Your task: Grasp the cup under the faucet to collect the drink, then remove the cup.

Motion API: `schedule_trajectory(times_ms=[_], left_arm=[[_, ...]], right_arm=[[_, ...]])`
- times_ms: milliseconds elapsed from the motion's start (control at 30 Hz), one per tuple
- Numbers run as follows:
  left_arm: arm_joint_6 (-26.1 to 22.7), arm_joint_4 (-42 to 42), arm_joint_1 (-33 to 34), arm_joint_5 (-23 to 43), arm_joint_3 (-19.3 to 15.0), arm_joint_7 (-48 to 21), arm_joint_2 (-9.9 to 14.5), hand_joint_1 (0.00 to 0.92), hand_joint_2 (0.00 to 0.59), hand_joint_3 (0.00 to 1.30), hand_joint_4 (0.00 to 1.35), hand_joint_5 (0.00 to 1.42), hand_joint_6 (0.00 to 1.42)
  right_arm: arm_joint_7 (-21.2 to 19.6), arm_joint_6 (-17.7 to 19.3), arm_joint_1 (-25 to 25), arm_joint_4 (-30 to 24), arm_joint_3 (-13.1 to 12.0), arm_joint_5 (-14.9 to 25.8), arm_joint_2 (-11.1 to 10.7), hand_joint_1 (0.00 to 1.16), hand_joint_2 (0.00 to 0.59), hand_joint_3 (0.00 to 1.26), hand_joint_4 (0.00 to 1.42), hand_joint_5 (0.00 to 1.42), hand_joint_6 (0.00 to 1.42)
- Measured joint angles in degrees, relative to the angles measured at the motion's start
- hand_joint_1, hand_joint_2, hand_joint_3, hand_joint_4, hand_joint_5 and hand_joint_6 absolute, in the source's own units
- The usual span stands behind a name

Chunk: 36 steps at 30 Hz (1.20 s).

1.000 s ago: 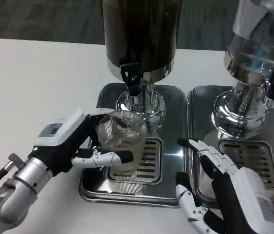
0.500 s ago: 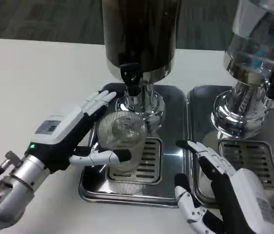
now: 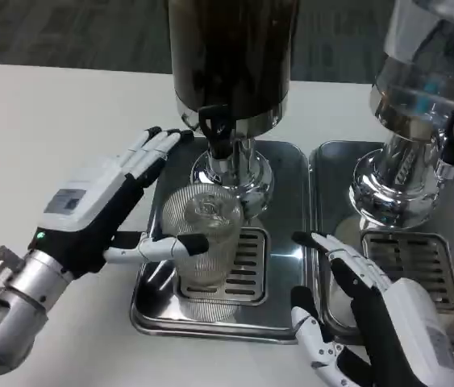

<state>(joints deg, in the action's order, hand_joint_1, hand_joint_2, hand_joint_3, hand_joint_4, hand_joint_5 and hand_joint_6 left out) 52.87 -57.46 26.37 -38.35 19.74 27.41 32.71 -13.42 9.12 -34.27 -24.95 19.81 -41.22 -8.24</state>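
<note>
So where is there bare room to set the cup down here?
Bare white table lies left of the drip tray, beyond the left hand. It is crowded around the ribbed glass cup under the faucet, and the right hand sits between the trays.

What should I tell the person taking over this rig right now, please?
Left hand: open beside the cup, fingers spread toward the dispenser base, thumb across the cup's front; not gripping it.
Right hand: open, holding nothing, over the edge of the right tray.
Cup: upright on the left tray's grate, below the faucet. I cannot tell if there is drink in it.
Done: cup placed under the faucet.
Left: grip the cup, collect the drink, take the cup away.
</note>
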Motion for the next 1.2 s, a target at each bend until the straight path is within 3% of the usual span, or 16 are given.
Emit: schedule_trajectory(times_ms=[233,367,400,567,667,733,833,867,933,1000,1067,1167,1200], left_arm=[[4.2,5.4,-4.7,3.2,-4.6,0.1,3.5,0.047,0.017,0.06,0.0,0.0,0.21],[6.4,7.4,-6.8,7.4,-7.7,-2.0,5.4,0.051,0.029,0.08,0.0,0.06,0.26],[7.5,7.5,-7.3,9.1,-8.5,-3.0,5.7,0.057,0.052,0.1,0.03,0.12,0.32],[15.3,6.3,-8.0,22.4,-12.3,-12.2,6.4,0.018,0.081,0.27,0.21,0.32,0.55],[15.7,6.1,-8.0,34.8,-12.6,-23.4,6.4,0.0,0.088,0.34,0.29,0.39,0.62],[10.4,8.9,-7.9,53.5,-14.4,-41.6,5.1,0.0,0.079,0.36,0.3,0.38,0.59],[0.5,12.7,-7.6,65.9,-17.4,-57.0,4.5,0.0,0.054,0.31,0.21,0.27,0.46],[-9.2,14.5,-6.9,73.2,-19.6,-67.1,4.5,0.0,0.029,0.24,0.13,0.19,0.37],[-22.6,15.6,-4.9,79.9,-22.6,-78.9,4.6,0.0,0.009,0.14,0.01,0.08,0.26],[-33.6,15.6,-2.3,82.9,-24.2,-86.8,5.2,0.0,0.023,0.09,0.0,0.04,0.22],[-46.0,15.1,1.4,83.4,-25.7,-94.7,6.0,0.0,0.081,0.06,0.0,0.02,0.2],[-58.2,15.1,4.1,82.9,-26.1,-102.8,6.2,0.0,0.113,0.02,0.0,0.0,0.15],[-59.9,15.1,4.3,82.8,-26.1,-104.0,6.1,0.0,0.115,0.02,0.0,0.0,0.15]], right_arm=[[0.0,0.0,0.4,0.5,0.0,0.2,0.1,0.36,0.463,0.23,0.15,0.13,0.1],[0.0,0.0,1.0,1.0,0.0,0.4,0.0,0.37,0.462,0.23,0.15,0.13,0.07],[0.0,0.0,1.2,1.0,0.0,0.3,-0.1,0.37,0.461,0.23,0.15,0.13,0.07],[0.0,0.0,2.0,1.7,-0.1,0.9,-0.2,0.37,0.461,0.23,0.15,0.13,0.07],[0.0,0.0,2.2,2.1,0.0,1.1,-0.4,0.37,0.461,0.23,0.15,0.13,0.06],[0.0,0.1,2.7,2.4,-0.1,1.6,-0.4,0.38,0.469,0.24,0.16,0.14,0.06],[0.0,0.1,2.8,2.6,-0.1,1.7,-0.4,0.39,0.47,0.24,0.16,0.15,0.06],[0.0,0.1,2.8,2.7,-0.1,1.7,-0.4,0.39,0.47,0.24,0.17,0.15,0.06],[-0.2,0.3,3.3,3.3,-0.1,1.7,-0.3,0.39,0.47,0.24,0.17,0.15,0.06],[-0.4,0.4,4.1,4.5,-0.1,1.8,-0.3,0.39,0.47,0.24,0.17,0.15,0.06],[-1.1,0.6,4.8,5.4,0.0,1.8,0.0,0.39,0.47,0.24,0.17,0.15,0.06],[-1.9,1.2,5.1,6.5,0.0,2.0,0.4,0.39,0.47,0.24,0.18,0.15,0.06],[-2.0,1.2,5.1,6.5,0.0,2.0,0.5,0.39,0.47,0.24,0.18,0.15,0.06]])
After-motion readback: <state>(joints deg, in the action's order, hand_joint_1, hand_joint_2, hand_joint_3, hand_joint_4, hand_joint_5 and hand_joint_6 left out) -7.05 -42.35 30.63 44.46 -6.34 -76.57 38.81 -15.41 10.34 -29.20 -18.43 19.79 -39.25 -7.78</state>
